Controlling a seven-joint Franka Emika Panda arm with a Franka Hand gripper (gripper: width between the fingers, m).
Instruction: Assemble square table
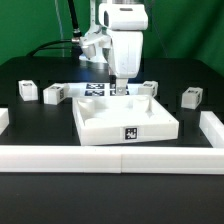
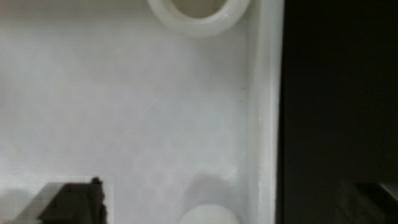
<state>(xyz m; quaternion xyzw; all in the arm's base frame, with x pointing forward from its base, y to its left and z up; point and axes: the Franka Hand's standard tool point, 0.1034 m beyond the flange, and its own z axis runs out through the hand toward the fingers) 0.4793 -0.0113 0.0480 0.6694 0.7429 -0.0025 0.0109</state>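
The square table top (image 1: 125,118) is a white tray with a raised rim and a black-and-white tag (image 1: 130,132) on its near side. It lies in the middle of the black table. My gripper (image 1: 120,88) hangs low over the top's far rim. In the wrist view the white top (image 2: 143,110) fills most of the picture, with a round socket (image 2: 199,12) in it. My gripper (image 2: 222,205) is open, its dark fingertips (image 2: 71,203) wide apart, with the top's edge between them. Small white leg blocks (image 1: 27,90) (image 1: 54,94) (image 1: 148,89) (image 1: 190,97) stand around the top.
The marker board (image 1: 95,89) lies just behind the top, beside my gripper. Long white border rails run along the front (image 1: 110,158), the exterior view's left (image 1: 3,120) and its right (image 1: 213,128). Bare black table (image 2: 338,100) lies beyond the top's edge.
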